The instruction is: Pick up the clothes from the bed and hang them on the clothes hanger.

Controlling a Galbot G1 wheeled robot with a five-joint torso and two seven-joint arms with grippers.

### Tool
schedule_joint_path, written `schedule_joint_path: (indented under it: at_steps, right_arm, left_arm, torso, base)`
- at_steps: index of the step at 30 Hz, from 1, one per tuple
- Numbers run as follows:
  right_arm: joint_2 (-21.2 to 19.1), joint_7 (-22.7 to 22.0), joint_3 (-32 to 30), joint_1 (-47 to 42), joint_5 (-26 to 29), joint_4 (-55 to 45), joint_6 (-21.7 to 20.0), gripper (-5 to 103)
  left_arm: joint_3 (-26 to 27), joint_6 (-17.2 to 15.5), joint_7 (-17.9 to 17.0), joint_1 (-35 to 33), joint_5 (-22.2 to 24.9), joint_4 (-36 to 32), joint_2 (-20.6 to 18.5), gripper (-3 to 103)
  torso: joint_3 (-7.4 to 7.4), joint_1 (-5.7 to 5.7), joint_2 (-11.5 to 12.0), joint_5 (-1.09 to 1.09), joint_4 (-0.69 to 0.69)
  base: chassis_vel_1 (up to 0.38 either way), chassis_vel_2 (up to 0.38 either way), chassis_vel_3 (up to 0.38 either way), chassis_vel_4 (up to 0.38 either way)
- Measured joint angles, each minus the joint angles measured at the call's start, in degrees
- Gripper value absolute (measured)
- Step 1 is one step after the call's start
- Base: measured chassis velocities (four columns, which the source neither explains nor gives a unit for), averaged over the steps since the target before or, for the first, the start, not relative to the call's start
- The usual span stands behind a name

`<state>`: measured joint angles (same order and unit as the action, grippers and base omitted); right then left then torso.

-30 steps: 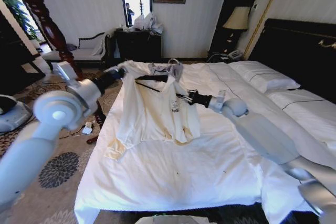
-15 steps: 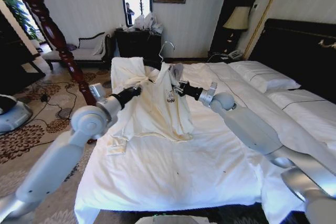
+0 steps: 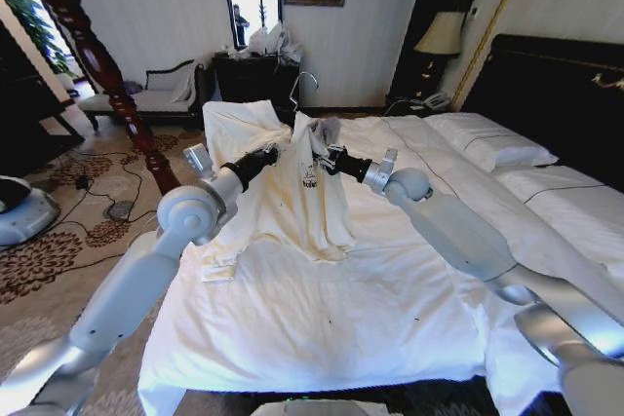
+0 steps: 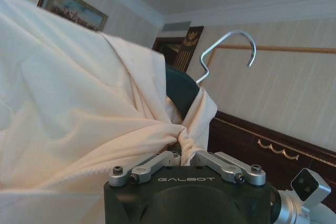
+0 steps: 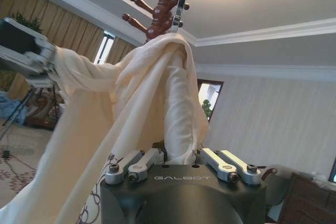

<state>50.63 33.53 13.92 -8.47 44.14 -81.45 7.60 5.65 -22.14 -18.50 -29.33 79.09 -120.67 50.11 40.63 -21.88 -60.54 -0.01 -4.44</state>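
1 cream thin-fabric long-sleeved shirt [image 3: 297, 192], raised over white-sheeted bed [image 3: 390, 289], left hand [image 3: 276, 152] at 9 o'clock and right hand [image 3: 325, 157] at 3 o'clock both clenched on its cloth, silver hanger hook [image 3: 304, 85] at 12.

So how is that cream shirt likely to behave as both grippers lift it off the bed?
Probably floppy: the shirt sags in folds between the left gripper and right gripper, its hem trailing on the bed. It looks thin and light, and bunches at the pinch, so it may slide on the hanger.
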Motion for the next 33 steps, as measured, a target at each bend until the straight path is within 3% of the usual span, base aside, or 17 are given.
schedule_joint_path:
  at_steps: [7, 10, 13, 16, 22, 25, 27, 32, 33]
  right_arm:
    - [0.1, 0.1, -0.5, 1.8, 2.6, 0.9, -0.2, 19]
    - [0.3, 0.1, -0.6, 2.6, 3.8, 1.0, -0.2, 19]
    - [0.1, 0.1, -0.6, 3.0, 4.8, 0.9, -0.3, 19]
    - [-0.6, 0.1, -0.9, 3.6, 5.9, 0.4, -0.6, 19]
    - [-2.3, 0.7, -0.9, 3.9, 6.5, -1.2, -0.8, 19]
    - [-2.9, 1.3, -0.9, 3.6, 6.6, -2.4, -1.0, 19]
    - [-3.0, 1.4, -0.9, 3.4, 6.6, -2.7, -1.0, 19]
    - [-4.4, 1.2, -0.9, 2.1, 5.6, -3.9, -1.9, 19]
    - [-4.4, 1.2, -0.9, 2.1, 5.6, -3.9, -1.9, 19]
  left_arm:
    - [0.6, -2.4, -1.4, -1.4, 0.6, -3.2, -3.0, -2]
    - [0.0, -4.4, -2.1, -3.6, -2.2, -4.3, -3.2, 14]
    - [0.0, -6.4, -3.4, -4.6, -3.0, -5.1, -3.1, 19]
    - [0.5, -8.2, -4.5, -5.4, -4.4, -5.9, -3.8, 35]
    - [2.3, -8.5, -5.1, -5.9, -4.2, -7.0, -5.6, 52]
    - [2.4, -8.0, -5.3, -5.4, -4.1, -6.7, -5.5, 68]
    - [2.4, -7.8, -5.3, -5.1, -4.1, -6.7, -5.2, 68]
    - [2.8, -7.5, -4.6, -5.2, -5.1, -8.8, -5.9, 94]
    - [2.8, -7.5, -4.6, -5.2, -5.1, -8.8, -5.9, 94]
  torso:
    - [-0.01, 0.00, 0.0, 0.01, -0.01]
    - [0.00, 0.00, 0.0, 0.00, 0.01]
    - [0.00, 0.00, 0.0, 0.01, 0.00]
    - [-0.01, 0.00, 0.0, 0.01, -0.02]
    - [-0.01, 0.00, 0.0, 0.01, -0.01]
    - [-0.01, 0.01, 0.0, 0.01, -0.01]
    - [-0.01, 0.01, 0.0, 0.01, 0.00]
    - [0.00, 0.01, 0.0, 0.02, -0.02]
    - [0.00, 0.01, 0.0, 0.02, -0.02]
  base:
    - [0.000, 0.000, 0.000, 0.000]
    - [0.000, 0.000, 0.000, 0.000]
    - [0.000, 0.000, 0.000, 0.000]
    - [0.000, 0.000, 0.000, 0.000]
    - [0.000, 0.000, 0.000, 0.000]
    - [0.000, 0.000, 0.000, 0.000]
    - [0.000, 0.000, 0.000, 0.000]
    - [0.000, 0.000, 0.000, 0.000]
    - [0.000, 0.000, 0.000, 0.000]
